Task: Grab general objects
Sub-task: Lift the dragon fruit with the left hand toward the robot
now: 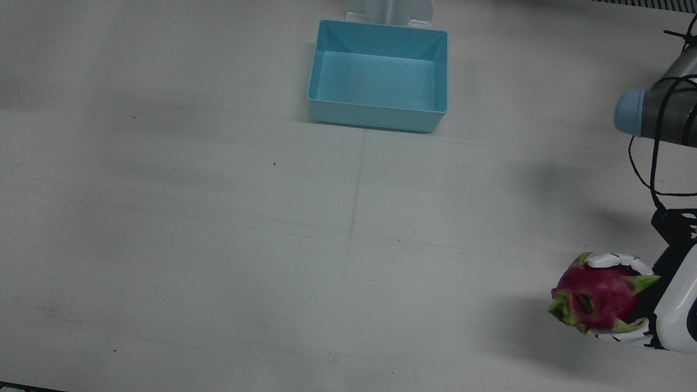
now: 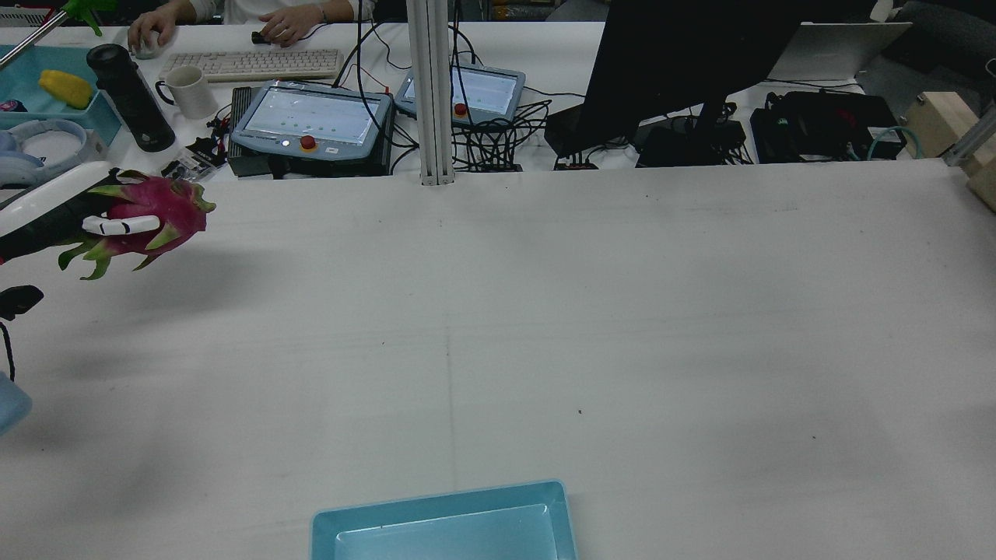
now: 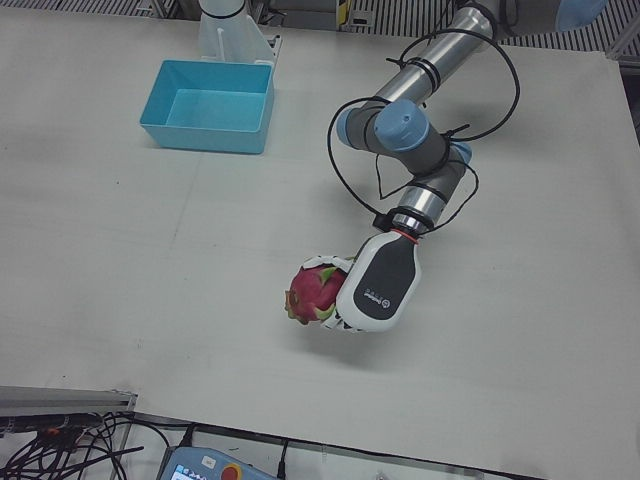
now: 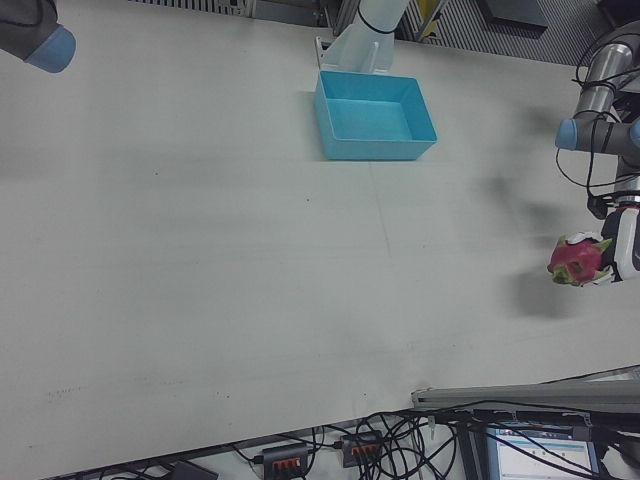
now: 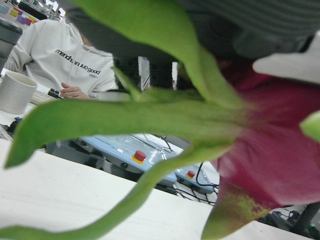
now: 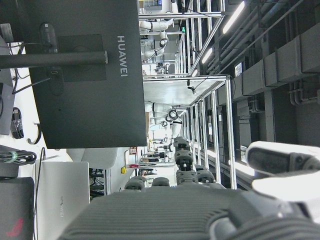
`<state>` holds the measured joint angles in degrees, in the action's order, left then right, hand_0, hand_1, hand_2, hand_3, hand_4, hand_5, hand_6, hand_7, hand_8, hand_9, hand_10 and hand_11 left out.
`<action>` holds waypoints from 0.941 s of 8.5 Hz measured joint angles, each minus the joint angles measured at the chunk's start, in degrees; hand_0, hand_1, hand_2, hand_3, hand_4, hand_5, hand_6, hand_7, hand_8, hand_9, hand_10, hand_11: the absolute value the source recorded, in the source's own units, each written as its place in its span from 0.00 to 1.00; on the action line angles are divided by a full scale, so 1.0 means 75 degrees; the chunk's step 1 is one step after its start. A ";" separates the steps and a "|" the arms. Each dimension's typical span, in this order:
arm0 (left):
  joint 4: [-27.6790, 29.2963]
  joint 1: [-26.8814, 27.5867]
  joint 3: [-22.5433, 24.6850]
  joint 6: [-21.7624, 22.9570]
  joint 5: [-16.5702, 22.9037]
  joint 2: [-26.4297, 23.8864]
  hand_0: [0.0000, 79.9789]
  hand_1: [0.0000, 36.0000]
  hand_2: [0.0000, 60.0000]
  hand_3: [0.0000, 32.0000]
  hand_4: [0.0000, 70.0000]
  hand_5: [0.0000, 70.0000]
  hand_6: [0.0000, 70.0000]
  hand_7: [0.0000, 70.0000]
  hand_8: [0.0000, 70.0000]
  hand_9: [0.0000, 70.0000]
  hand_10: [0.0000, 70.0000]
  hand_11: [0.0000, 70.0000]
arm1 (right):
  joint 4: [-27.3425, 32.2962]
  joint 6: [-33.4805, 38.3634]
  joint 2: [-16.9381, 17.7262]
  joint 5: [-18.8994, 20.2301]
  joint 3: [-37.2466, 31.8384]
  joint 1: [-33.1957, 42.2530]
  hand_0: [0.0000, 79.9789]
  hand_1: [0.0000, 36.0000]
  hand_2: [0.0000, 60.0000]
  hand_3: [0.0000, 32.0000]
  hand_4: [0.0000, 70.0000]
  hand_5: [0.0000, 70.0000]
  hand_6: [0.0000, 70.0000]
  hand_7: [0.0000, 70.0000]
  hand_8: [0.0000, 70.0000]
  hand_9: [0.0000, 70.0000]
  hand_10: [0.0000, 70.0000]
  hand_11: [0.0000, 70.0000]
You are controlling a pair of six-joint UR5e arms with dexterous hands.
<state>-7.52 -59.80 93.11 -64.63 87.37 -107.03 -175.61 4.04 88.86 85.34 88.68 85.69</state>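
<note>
Dragon fruit (image 1: pixel 596 296), magenta with green-tipped scales, sits in the grip of the left hand (image 3: pixel 378 285) at the lower right of the front view; white fingers (image 1: pixel 618 260) curl over its top and under its bottom, so the hand is closed around it; in the left-front view the fruit (image 3: pixel 313 293) is just below centre, its shadow on the table (image 3: pixel 150 260) beside it suggesting that it is lifted clear, though contact cannot be judged for certain; in the rear view it (image 2: pixel 152 218) shows at the far left edge, one white finger (image 2: pixel 120 225) lying across it; the left hand view is filled by blurred green scales and a red flank at the right of the frame.

The blue bin (image 1: pixel 378 76) stands at the top centre of the front view, well apart from the fruit, with nothing visible inside; the right-front view has it (image 4: pixel 375 115) at upper centre and the fruit (image 4: pixel 575 260) at the right edge.

The right hand (image 6: pixel 200 215) appears only in its own view, along the bottom of the frame; whether its fingers are spread or closed cannot be told; a dark monitor (image 6: pixel 85 75) fills the upper left there.

A person's hands (image 2: pixel 284 22) rest by a keyboard (image 2: pixel 253 64) at the rear view's upper left.
</note>
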 measured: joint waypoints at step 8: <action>0.3258 -0.0139 0.2053 0.1633 0.1343 0.2852 0.36 0.00 0.81 0.00 0.74 1.00 1.00 1.00 1.00 1.00 1.00 1.00 | 0.0000 0.0000 0.0000 0.0000 0.0000 0.0004 0.00 0.00 0.00 0.00 0.00 0.00 0.00 0.00 0.00 0.00 0.00 0.00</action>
<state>16.92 -60.85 108.50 -52.38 97.45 -85.64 -175.61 4.04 88.86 85.34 88.68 85.72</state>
